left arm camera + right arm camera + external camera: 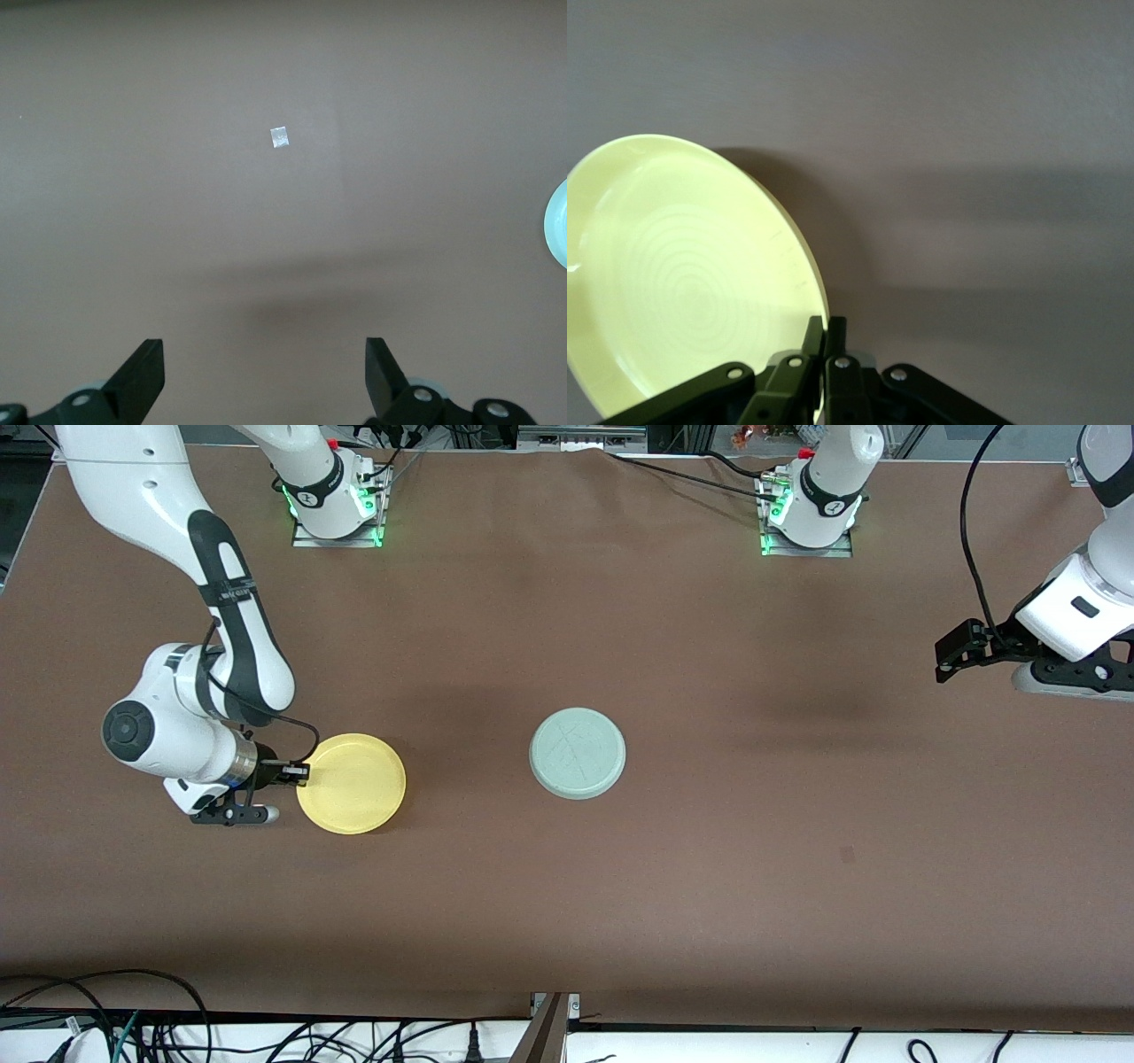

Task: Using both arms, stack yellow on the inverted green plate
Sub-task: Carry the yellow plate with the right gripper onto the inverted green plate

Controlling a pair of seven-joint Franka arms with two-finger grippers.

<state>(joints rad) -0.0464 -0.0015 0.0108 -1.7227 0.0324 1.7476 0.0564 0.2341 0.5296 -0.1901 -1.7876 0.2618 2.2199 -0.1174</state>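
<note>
Front: my right gripper (297, 772) pinches the yellow (353, 783) plate's rim toward the right arm's table (709, 886) end; green plate (578, 753) inverted mid-table, toward the left arm's end from my load.
Left wrist: left gripper (266, 372) spread, waiting over bare table.
Right wrist: fingers (835, 341) pressed on the rim.

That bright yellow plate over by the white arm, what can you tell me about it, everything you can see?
The round, shallow, bright yellow plastic plate is plain, with a low raised rim and faint concentric rings inside. It sits open side up toward the right arm's end of the brown table, apart from the pale green plate. The right arm's black two-finger gripper has its jaws shut on the rim; the right wrist view suggests the plate is tilted.
</note>
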